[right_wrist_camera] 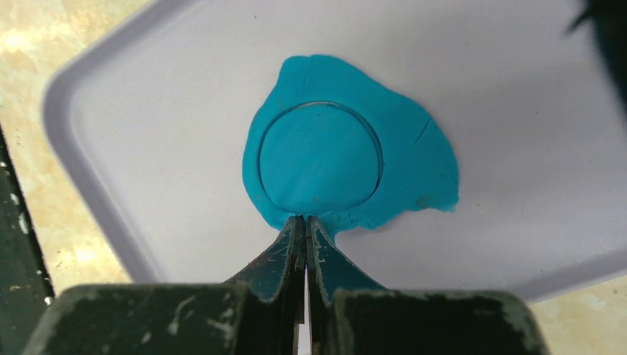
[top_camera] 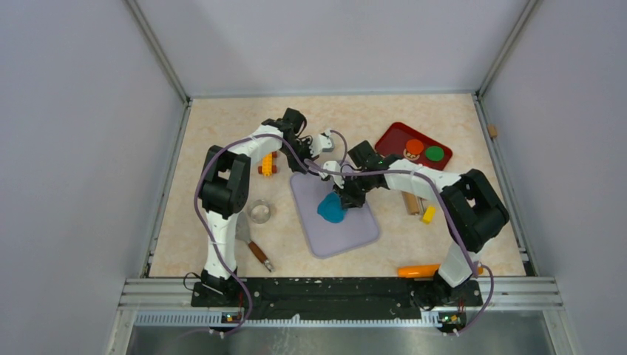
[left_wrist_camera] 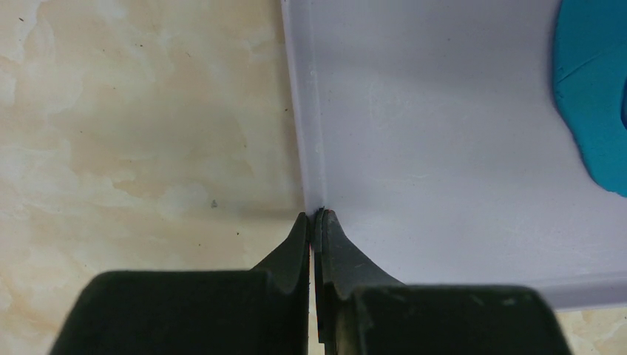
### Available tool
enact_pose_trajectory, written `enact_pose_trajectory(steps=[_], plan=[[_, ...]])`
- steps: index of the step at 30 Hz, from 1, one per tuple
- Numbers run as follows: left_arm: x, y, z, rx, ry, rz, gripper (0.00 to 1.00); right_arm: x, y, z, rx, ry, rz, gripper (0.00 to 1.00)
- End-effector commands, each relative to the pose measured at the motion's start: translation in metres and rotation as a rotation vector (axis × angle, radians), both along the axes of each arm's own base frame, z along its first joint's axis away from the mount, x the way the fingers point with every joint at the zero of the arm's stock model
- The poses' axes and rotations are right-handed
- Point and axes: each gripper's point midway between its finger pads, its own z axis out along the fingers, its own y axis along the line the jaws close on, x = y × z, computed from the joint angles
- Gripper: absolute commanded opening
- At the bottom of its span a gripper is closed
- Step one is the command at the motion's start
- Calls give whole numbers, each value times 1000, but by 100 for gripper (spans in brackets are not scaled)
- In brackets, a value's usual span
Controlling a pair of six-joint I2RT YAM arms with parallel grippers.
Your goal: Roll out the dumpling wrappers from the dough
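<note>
The teal dough lies as a flattened irregular patch on the lavender mat. A round outline pressed into it marks one dumpling wrapper, still sitting in the patch. My right gripper is shut, its tips pinched on the near rim of the dough just outside that circle. At the mat's far-left corner, my left gripper is shut on the raised rim of the mat. The same dough shows at the right edge of the left wrist view.
A red tray with orange and green pieces sits at the back right. The tan wooden roller and a yellow block lie right of the mat. A clear round cup, a brown-handled tool and a yellow toy lie left.
</note>
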Motion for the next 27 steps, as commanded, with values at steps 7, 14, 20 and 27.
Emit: enact_pose_trajectory(steps=[7,14,20,27], plan=[[-14,9,-12,35,56,10,0,6,33,51,132,25,-18,0],[-4,5,4,-1,51,91,20,21,63,84,222,14,-42,0],[8,3,52,-224,177,306,33,32,82,99,265,-1,-39,0],[21,38,92,-412,230,576,39,49,99,115,305,-28,-60,0]])
